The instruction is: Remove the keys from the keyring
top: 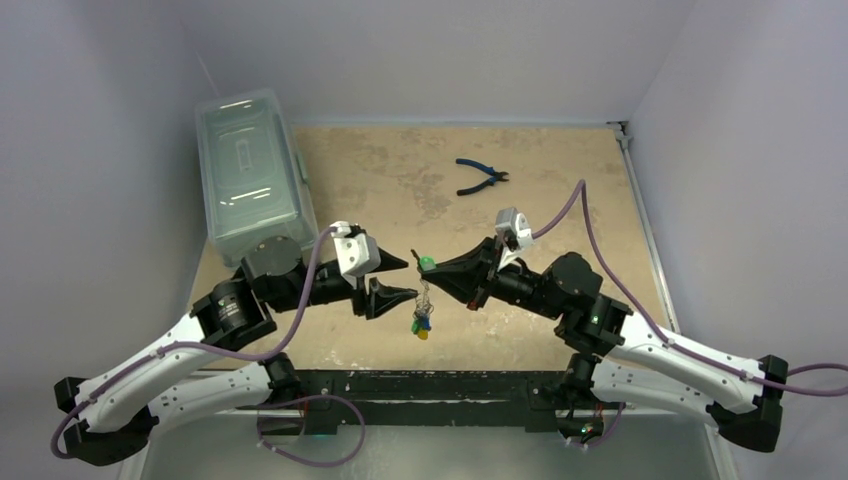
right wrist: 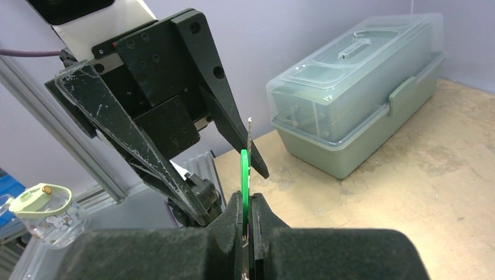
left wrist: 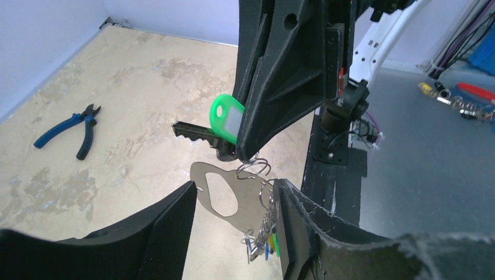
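Observation:
The pale oval keyring (left wrist: 250, 197) hangs in the air on small wire rings, and several tiny keys (left wrist: 265, 242) with blue, yellow and green heads dangle under it. My right gripper (right wrist: 248, 201) is shut on a green tag (right wrist: 244, 172) at the top of the bunch. A black key (left wrist: 191, 131) sticks out beside the green tag (left wrist: 226, 119). My left gripper (left wrist: 235, 186) is open. The keyring hangs between its fingers (left wrist: 169, 233), and the key bunch lies close to the right-hand one. From above, the two grippers (top: 410, 278) (top: 432, 268) meet tip to tip, with the keys (top: 422, 325) hanging just below.
Blue-handled pliers (top: 483, 177) lie on the tan table toward the back right. A clear lidded plastic box (top: 250, 175) stands at the back left. The table's near edge and black frame (left wrist: 335, 151) are a little in front of the hanging bunch.

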Action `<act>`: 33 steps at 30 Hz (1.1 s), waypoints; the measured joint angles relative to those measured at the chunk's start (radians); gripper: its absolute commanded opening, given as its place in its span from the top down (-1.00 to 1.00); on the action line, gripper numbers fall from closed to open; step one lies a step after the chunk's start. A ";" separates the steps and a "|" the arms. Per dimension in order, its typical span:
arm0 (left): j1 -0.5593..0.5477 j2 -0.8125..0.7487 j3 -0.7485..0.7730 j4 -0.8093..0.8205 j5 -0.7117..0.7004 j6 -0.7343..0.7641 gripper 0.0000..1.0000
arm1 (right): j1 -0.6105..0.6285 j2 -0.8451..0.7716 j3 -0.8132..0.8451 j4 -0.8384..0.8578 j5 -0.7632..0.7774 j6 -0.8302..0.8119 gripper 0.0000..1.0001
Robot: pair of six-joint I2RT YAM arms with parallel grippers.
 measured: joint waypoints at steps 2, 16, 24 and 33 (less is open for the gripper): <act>0.000 -0.005 0.000 -0.012 0.009 0.028 0.03 | 0.000 0.006 0.000 0.003 -0.020 0.000 1.00; 0.000 -0.025 0.000 -0.057 0.115 0.156 0.22 | 0.000 0.045 0.000 0.037 -0.183 0.000 1.00; 0.000 -0.026 0.000 -0.057 0.139 0.165 0.32 | 0.000 0.047 0.001 0.045 -0.214 0.000 1.00; 0.000 -0.034 0.000 -0.056 0.126 0.164 0.30 | 0.000 0.034 0.001 0.042 -0.157 0.001 1.00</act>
